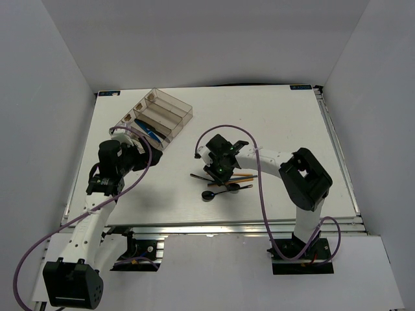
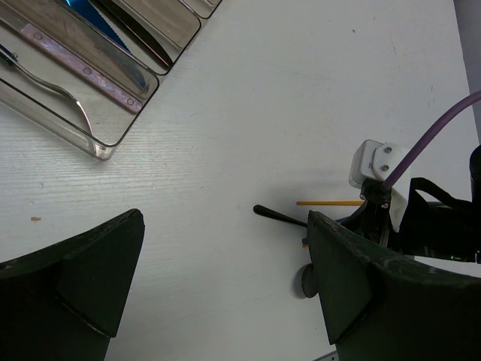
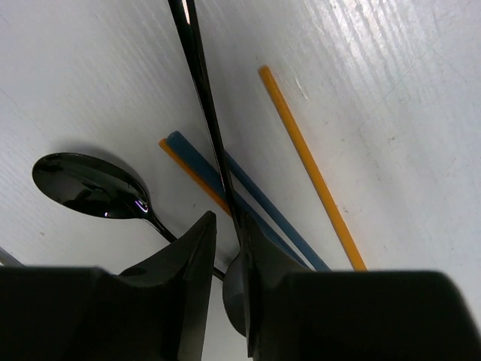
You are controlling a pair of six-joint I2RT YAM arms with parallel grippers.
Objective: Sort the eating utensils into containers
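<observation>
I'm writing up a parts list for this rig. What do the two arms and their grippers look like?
The left arm and right arm have white tube-like links with chunky black joint housings, on black bases. A purple cable loops along each. The left gripper and right gripper have broad, matte black, wedge-shaped fingers. A small green light glows near the right wrist.

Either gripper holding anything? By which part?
Left gripper: open, empty. Right gripper: the neck of a black spoon sits between the jaws, but a gap shows beside one finger, so a hold cannot be told.
</observation>
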